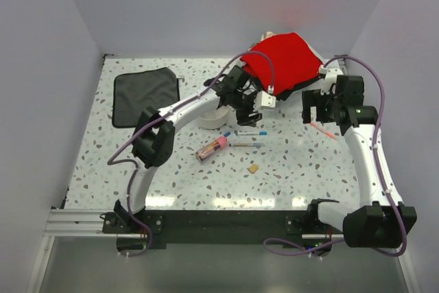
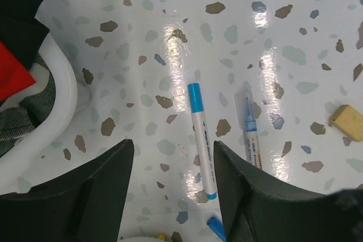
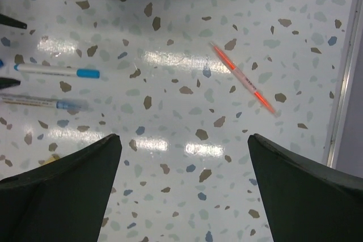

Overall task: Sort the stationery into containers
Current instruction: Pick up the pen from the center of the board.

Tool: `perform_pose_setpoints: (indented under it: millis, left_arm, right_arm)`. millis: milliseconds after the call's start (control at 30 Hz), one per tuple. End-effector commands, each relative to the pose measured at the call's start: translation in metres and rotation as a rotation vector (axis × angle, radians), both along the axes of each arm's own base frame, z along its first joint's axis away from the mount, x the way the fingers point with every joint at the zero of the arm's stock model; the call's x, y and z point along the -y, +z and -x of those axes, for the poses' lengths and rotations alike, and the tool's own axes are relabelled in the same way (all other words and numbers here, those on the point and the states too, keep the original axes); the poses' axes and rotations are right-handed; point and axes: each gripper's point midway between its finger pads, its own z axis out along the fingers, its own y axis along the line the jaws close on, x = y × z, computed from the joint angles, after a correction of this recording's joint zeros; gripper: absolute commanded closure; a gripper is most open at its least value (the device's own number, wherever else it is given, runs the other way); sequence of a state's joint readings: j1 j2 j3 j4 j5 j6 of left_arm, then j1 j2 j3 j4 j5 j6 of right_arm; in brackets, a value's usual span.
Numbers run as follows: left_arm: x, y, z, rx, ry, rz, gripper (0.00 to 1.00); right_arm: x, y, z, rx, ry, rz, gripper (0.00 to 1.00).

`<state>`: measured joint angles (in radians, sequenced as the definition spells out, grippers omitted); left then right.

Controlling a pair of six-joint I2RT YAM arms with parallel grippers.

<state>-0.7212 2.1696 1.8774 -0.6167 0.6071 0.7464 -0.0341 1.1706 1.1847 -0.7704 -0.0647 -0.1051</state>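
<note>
A thin, blue-tipped white pen [image 2: 201, 140] is shown flat on the speckled surface [image 2: 295, 21], between the wide-spread fingers of the left pincer [image 2: 173, 151]; it is judged light, stiff and roll-prone (best pinched mid-barrel).

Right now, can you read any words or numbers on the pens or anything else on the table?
No text here is clear enough to quote.
On the white pen with blue cap: dark print along the barrel, too small and blurred to read.
On the clear blue pen: orange and dark print on the barrel, also too blurred to read.
On the thin orange pen: small dark print near the middle, too blurred to read.
</note>
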Motion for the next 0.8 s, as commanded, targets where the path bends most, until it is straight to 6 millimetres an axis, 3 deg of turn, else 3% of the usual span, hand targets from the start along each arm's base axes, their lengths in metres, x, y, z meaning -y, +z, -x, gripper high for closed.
perform_pose_setpoints:
  millis: [0,233,767]
  left_arm:
    - [0.001,-0.037,-0.006,-0.085,0.009,-0.151,0.39]
    - [0.015,-0.06,0.001,-0.017,-0.006,-0.242,0.48]
    - [-0.002,-0.111,0.007,-0.082,0.04,-0.381,0.57]
  right_arm:
    - [0.001,0.006,0.011,-0.006,0.047,0.032,0.02]
    - [0.002,0.006,0.018,-0.003,0.053,0.043,0.02]
    - [-0.006,0.0,0.016,-0.001,0.076,0.005,0.03]
